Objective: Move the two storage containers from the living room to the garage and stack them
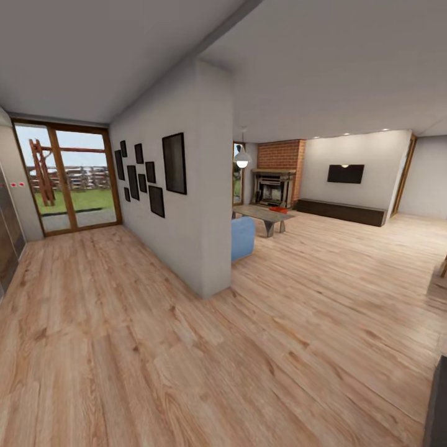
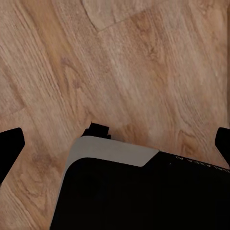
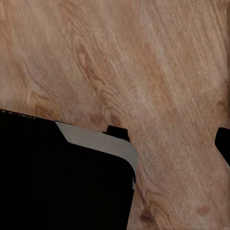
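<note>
While the base sits on the light wood-plank floor (image 1: pixel 186 347), the head view looks across open floor into the living room: a white partition wall (image 1: pixel 186 205) with black frames splits the scene, glass doors (image 1: pixel 68 180) to its left, brick fireplace (image 1: pixel 279 171) and long dark cabinet (image 1: pixel 341 212) far back to its right. A blue sofa (image 1: pixel 243 237) edge pokes out from behind the wall, and a low table (image 1: pixel 264 216) stands past it.

On that table there's a small orange-red patch (image 1: pixel 278 210); judging by colour it's one or both storage containers, too small to separate. Well apart from the robot.

Left wrist view: dark fingertips (image 2: pixel 10 143) sit at both frame edges with plank floor between them, so the left gripper (image 2: pixel 115 143) is spread wide, holding nothing. Right gripper (image 3: pixel 115 139): one fingertip (image 3: pixel 223 141) shows at the edge, the other isn't visible, so I can't tell its state. Both wrist views also show the robot's black body (image 2: pixel 143 196) over the floor.

Progress call: nothing done yet. Left: drive to the table, grab both bins, haul to the garage, stack.
</note>
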Robot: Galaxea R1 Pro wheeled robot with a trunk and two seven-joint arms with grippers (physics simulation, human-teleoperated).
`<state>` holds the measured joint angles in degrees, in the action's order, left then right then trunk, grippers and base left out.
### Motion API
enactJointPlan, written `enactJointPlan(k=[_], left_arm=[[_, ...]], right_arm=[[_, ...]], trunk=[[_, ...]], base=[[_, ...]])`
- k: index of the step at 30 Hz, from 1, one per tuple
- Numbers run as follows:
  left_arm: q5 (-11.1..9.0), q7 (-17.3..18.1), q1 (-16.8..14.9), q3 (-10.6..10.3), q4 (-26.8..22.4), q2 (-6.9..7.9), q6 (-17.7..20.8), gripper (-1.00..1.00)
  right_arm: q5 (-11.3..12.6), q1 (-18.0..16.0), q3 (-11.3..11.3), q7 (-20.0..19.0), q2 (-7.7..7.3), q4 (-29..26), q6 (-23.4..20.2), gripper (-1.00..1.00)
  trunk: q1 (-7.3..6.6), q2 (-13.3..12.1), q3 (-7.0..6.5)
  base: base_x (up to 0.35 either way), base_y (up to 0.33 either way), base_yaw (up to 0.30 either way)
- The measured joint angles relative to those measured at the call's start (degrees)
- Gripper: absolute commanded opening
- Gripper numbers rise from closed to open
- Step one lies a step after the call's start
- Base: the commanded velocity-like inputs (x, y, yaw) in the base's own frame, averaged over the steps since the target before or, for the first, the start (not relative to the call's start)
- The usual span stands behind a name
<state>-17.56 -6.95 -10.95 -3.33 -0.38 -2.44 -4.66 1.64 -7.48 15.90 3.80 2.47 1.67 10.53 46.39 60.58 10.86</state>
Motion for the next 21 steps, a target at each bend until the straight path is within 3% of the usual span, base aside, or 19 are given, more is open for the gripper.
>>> enactJointPlan(k=[21], left_arm=[[0.0, 0.0, -0.01, 0.03, -0.01, 0.09, 0.0, 1.0]], right_arm=[[0.12, 0.0, 0.11, 0.38, -0.04, 0.0, -0.28, 1.0]], trunk=[[0.0, 0.0, 0.0]], base=[[0.323, 0.0, 0.0]])
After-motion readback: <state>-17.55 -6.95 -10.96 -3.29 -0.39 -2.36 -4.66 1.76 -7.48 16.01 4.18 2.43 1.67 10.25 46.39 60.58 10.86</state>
